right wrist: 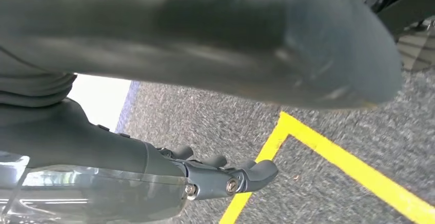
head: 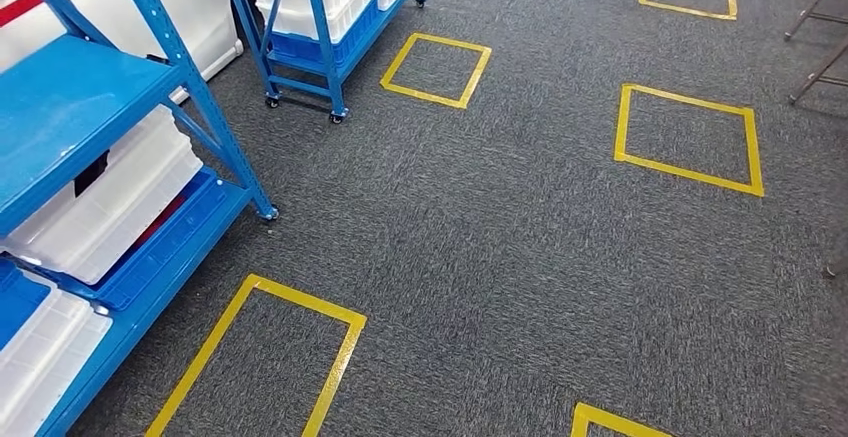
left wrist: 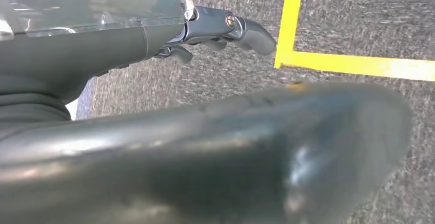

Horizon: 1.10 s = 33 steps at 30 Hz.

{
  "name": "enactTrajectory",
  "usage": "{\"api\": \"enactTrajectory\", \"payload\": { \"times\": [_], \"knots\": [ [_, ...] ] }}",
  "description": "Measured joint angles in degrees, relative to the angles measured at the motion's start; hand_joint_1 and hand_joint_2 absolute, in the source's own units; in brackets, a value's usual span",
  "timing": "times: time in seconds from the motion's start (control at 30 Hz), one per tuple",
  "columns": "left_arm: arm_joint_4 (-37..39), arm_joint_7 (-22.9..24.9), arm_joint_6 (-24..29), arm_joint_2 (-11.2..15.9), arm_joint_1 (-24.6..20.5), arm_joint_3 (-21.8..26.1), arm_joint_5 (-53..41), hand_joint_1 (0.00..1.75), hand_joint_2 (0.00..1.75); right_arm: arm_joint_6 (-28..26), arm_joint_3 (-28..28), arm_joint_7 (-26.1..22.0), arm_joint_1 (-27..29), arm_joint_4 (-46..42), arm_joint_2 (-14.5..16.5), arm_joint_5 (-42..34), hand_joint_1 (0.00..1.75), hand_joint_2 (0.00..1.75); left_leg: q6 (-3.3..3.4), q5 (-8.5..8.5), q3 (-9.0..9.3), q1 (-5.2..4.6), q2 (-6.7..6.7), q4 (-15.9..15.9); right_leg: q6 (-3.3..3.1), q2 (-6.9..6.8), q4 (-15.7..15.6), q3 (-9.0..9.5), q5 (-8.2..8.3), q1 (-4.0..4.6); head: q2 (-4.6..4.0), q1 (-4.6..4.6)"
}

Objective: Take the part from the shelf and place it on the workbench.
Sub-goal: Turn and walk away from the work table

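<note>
A blue shelf rack (head: 75, 97) stands at the left of the head view, with white plastic bins (head: 110, 202) on its lower levels. What lies inside the bins is hidden. My left hand (left wrist: 102, 44) hangs over the grey carpet; its dark fingers (left wrist: 246, 29) reach out straight and hold nothing, and the thick thumb (left wrist: 231, 147) stands apart from them. My right hand (right wrist: 77, 142) hangs the same way, its fingers (right wrist: 241, 175) loosely extended and empty, its thumb (right wrist: 215, 39) well away from them.
A second blue rack on wheels (head: 320, 47) carries white bins at the back. Yellow tape squares (head: 688, 137) (head: 258, 367) mark the grey carpet. Metal legs (head: 815, 17) stand at the far right. A narrow strip of carpet lies between the racks and the nearest squares.
</note>
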Motion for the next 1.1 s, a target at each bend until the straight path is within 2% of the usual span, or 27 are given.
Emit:
{"api": "enactTrajectory", "payload": {
  "times": [0.03, 0.1, 0.13, 0.17, 0.2, 0.23, 0.27, 0.3, 0.33, 0.37, 0.4, 0.47, 0.5, 0.53, 0.6, 0.67, 0.7, 0.73, 0.77, 0.8, 0.87, 0.9, 1.0, 1.03, 1.1],
  "knots": [
    [0.00, 0.02, 0.01, -0.05, -0.02, 0.01, 0.06, 0.00, 0.00, -0.01, 0.12, -0.16, 0.03, -0.03, -0.01, 0.12, 0.00, 0.00, 0.41, 0.29, 0.31, 0.10, -0.62, -0.45, 0.25, 1.31, 1.34, -0.42, -1.05, -0.12, 0.00, 0.01],
    [0.00, 0.02, 0.05, -0.17, -0.15, 0.03, 0.07, 0.00, 0.00, 0.01, 0.32, -0.32, 0.22, -0.05, -0.03, 0.22, 0.00, 0.00, 0.96, 0.67, 0.53, 0.11, -1.79, -0.89, 0.46, 4.83, 7.65, -3.34, -4.49, -0.34, 0.00, 0.02],
    [0.00, -0.01, 0.07, -0.17, -0.20, 0.04, 0.06, 0.00, 0.00, 0.04, 0.38, -0.31, 0.32, -0.05, -0.03, 0.20, 0.00, 0.00, 1.12, 0.74, 0.46, 0.04, -2.49, -0.89, 0.45, 5.86, 11.62, -5.44, -6.10, -0.34, 0.00, 0.01],
    [0.00, -0.05, 0.08, -0.19, -0.21, 0.04, 0.03, 0.00, 0.00, 0.07, 0.40, -0.25, 0.37, -0.05, -0.03, 0.14, 0.00, 0.00, 1.18, 0.75, 0.45, -0.05, -3.28, -0.87, 0.45, 6.30, 14.56, -7.13, -6.78, -0.35, 0.00, 0.01],
    [0.00, -0.10, 0.08, -0.19, -0.20, 0.04, 0.04, 0.00, 0.00, 0.08, 0.41, -0.13, 0.42, -0.04, -0.03, 0.07, 0.00, 0.00, 1.19, 0.73, 0.50, -0.11, -4.14, -0.84, 0.41, 6.48, 15.64, -8.00, -6.32, -0.35, 0.00, 0.01],
    [0.00, -0.15, 0.09, -0.19, -0.19, 0.04, 0.05, 0.00, 0.00, 0.07, 0.41, 0.06, 0.46, -0.04, -0.03, 0.01, 0.00, 0.00, 1.17, 0.70, 0.61, -0.13, -5.05, -0.81, 0.32, 6.66, 14.61, -7.90, -4.79, -0.36, 0.00, 0.01],
    [0.00, -0.18, 0.11, -0.18, -0.19, 0.04, 0.08, 0.00, 0.00, 0.04, 0.41, 0.29, 0.48, -0.03, -0.03, -0.04, 0.00, 0.00, 1.10, 0.65, 0.75, -0.11, -5.95, -0.77, 0.18, 7.10, 11.65, -6.90, -2.49, -0.39, 0.00, 0.01],
    [0.00, -0.22, 0.12, -0.17, -0.19, 0.04, 0.11, 0.00, 0.00, 0.01, 0.41, 0.52, 0.54, -0.03, -0.03, -0.06, 0.00, 0.00, 0.98, 0.58, 0.81, -0.06, -6.74, -0.71, -0.01, 8.26, 7.68, -5.46, -0.14, -0.44, 0.00, 0.01],
    [0.00, -0.25, 0.13, -0.17, -0.25, 0.04, 0.14, 0.00, 0.00, -0.02, 0.41, 0.77, 0.61, 0.01, -0.04, -0.07, 0.00, 0.00, 0.73, 0.42, 0.77, -0.13, -7.48, -0.49, -0.17, 9.53, 4.07, -4.12, 1.52, -0.50, 0.00, 0.01],
    [0.00, -0.27, 0.13, -0.16, -0.30, 0.04, 0.20, 0.00, 0.00, -0.03, 0.41, 1.02, 0.62, 0.04, -0.04, -0.06, 0.00, 0.00, 0.44, 0.30, 0.63, -0.13, -8.10, -0.34, -0.32, 10.51, 1.58, -3.23, 2.46, -0.50, 0.00, 0.01],
    [0.00, -0.29, 0.12, -0.15, -0.32, 0.05, 0.31, 0.00, 0.00, -0.03, 0.42, 1.34, 0.54, 0.08, -0.05, -0.03, 0.00, 0.00, 0.09, 0.21, 0.39, -0.08, -8.65, -0.28, -0.51, 11.10, 0.36, -2.81, 2.65, -0.40, 0.00, 0.01],
    [0.01, -0.34, 0.14, -0.10, -0.22, 0.08, 0.70, 0.00, 0.00, 0.01, 0.44, 2.05, 0.19, 0.10, -0.04, 0.05, 0.00, 0.00, -0.67, 0.16, 0.13, 0.07, -9.51, -0.32, -1.13, 10.13, -0.06, -2.58, 2.58, -0.26, 0.00, 0.01],
    [0.01, -0.36, 0.15, -0.06, -0.13, 0.09, 0.89, 0.00, 0.00, 0.02, 0.45, 2.35, 0.05, 0.10, -0.03, 0.08, 0.00, 0.00, -0.95, -0.07, -0.02, 0.11, -8.85, -0.01, -1.56, 9.47, -0.34, -2.38, 2.66, -0.29, 0.00, 0.01],
    [0.02, -0.37, 0.16, -0.02, -0.11, 0.09, 1.03, 0.00, 0.00, 0.03, 0.45, 2.58, 0.04, 0.10, -0.02, 0.08, 0.00, 0.00, -1.18, -0.85, -0.50, 0.08, -7.51, 1.16, -1.99, 8.71, -0.63, -2.19, 2.74, -0.37, 0.00, 0.00],
    [0.02, -0.32, 0.16, 0.05, -0.28, 0.10, 1.13, 0.00, 0.00, 0.03, 0.45, 2.83, 0.28, 0.10, -0.04, 0.11, 0.00, 0.00, -1.55, -4.14, -3.28, 0.15, -4.15, 6.95, -2.58, 7.04, -0.96, -1.92, 2.71, -0.31, 0.00, -0.02],
    [0.02, -0.22, 0.16, 0.05, -0.46, 0.11, 1.24, 0.00, 0.00, 0.02, 0.45, 2.90, 0.53, 0.11, -0.13, 0.28, 0.00, 0.00, -2.02, -7.31, -7.01, 0.46, -2.95, 14.28, -2.81, 5.32, -0.95, -1.88, 2.51, -0.06, 0.00, -0.03],
    [0.02, -0.20, 0.16, 0.05, -0.45, 0.14, 1.45, 0.00, 0.00, 0.05, 0.46, 2.87, 0.56, 0.11, -0.17, 0.48, 0.00, 0.00, -2.22, -7.54, -7.91, 0.63, -2.76, 16.03, -2.81, 4.53, -0.93, -1.83, 2.41, 0.03, 0.00, -0.03],
    [0.02, -0.20, 0.17, 0.04, -0.37, 0.20, 1.72, 0.00, 0.00, 0.10, 0.48, 2.83, 0.52, 0.12, -0.19, 0.69, 0.00, 0.00, -2.36, -6.64, -7.65, 0.74, -2.53, 15.52, -2.76, 3.82, -0.91, -1.72, 2.28, 0.07, 0.00, -0.03],
    [0.02, -0.22, 0.19, 0.05, -0.28, 0.27, 1.98, 0.00, 0.00, 0.15, 0.50, 2.75, 0.46, 0.11, -0.20, 0.87, 0.00, 0.00, -2.41, -4.85, -6.23, 0.80, -2.11, 12.80, -2.66, 3.15, -0.89, -1.53, 2.12, 0.08, 0.00, -0.03],
    [0.02, -0.26, 0.22, 0.05, -0.22, 0.35, 2.22, 0.00, 0.00, 0.20, 0.54, 2.64, 0.40, 0.11, -0.21, 1.04, 0.00, 0.00, -2.33, -2.75, -4.04, 0.80, -1.08, 8.63, -2.49, 2.51, -0.85, -1.26, 1.92, 0.10, 0.00, -0.03],
    [0.02, -0.43, 0.29, 0.05, -0.28, 0.49, 2.32, 0.00, 0.00, 0.24, 0.62, 2.49, 0.37, 0.10, -0.21, 1.20, 0.00, 0.00, -1.76, -0.27, -0.53, 0.40, 1.04, 1.80, -1.94, 1.35, -0.70, -0.77, 1.45, 0.32, 0.00, -0.02],
    [0.02, -0.55, 0.31, 0.05, -0.32, 0.54, 2.33, 0.00, 0.00, 0.26, 0.67, 2.45, 0.33, 0.10, -0.24, 1.29, 0.00, 0.00, -1.39, 0.02, 0.14, 0.18, 1.58, 0.32, -1.62, 0.86, -0.64, -0.60, 1.27, 0.41, 0.00, -0.01],
    [0.02, -0.80, 0.31, 0.05, -0.17, 0.60, 2.42, 0.00, 0.00, 0.38, 0.84, 2.36, -0.13, 0.04, -0.30, 1.50, 0.00, 0.00, -0.35, 0.09, 0.19, 0.07, 0.10, -0.30, -0.67, -0.36, -0.68, -0.01, 0.88, 0.33, 0.00, -0.01],
    [0.02, -0.88, 0.29, 0.03, -0.11, 0.62, 2.54, 0.00, 0.00, 0.45, 0.87, 2.28, -0.27, -0.02, -0.34, 1.53, 0.00, 0.00, -0.02, 0.26, 0.45, 0.19, -0.47, -0.64, -0.36, 0.28, -0.25, 0.09, 0.40, 0.21, 0.00, 0.01],
    [0.02, -1.01, 0.13, 0.00, -0.13, 0.65, 2.90, 0.00, 0.00, 0.55, 0.89, 1.99, -0.28, -0.12, -0.44, 1.50, 0.00, 0.00, 0.59, 0.70, 0.90, 0.48, -1.52, -1.19, 0.01, 3.35, 3.82, -1.45, -2.26, -0.03, 0.00, 0.04]
  ]
}}
